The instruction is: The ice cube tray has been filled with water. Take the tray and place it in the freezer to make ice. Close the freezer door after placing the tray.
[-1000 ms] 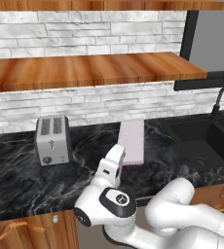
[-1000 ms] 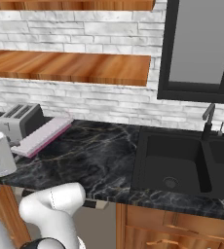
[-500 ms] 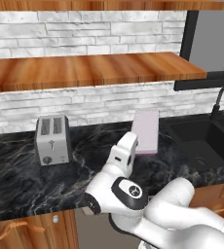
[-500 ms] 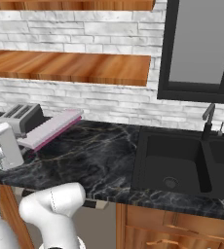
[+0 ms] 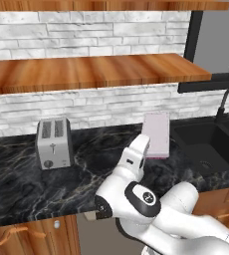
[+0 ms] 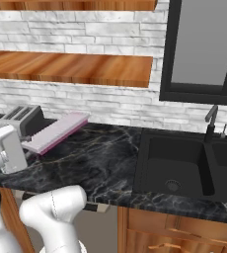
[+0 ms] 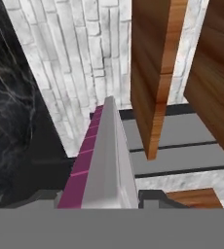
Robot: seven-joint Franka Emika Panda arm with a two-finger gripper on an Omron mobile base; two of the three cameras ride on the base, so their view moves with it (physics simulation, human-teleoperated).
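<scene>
Now ice cube tray (image 5: 156,133) lifted higher, tilted

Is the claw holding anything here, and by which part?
Yes: the thin pale pinkish-white ice cube tray, lifted off the black marble counter and gripped at its near short end.

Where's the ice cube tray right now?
The ice cube tray is lifted off the black counter, held in the end effector, right of the toaster and left of the sink.
</scene>
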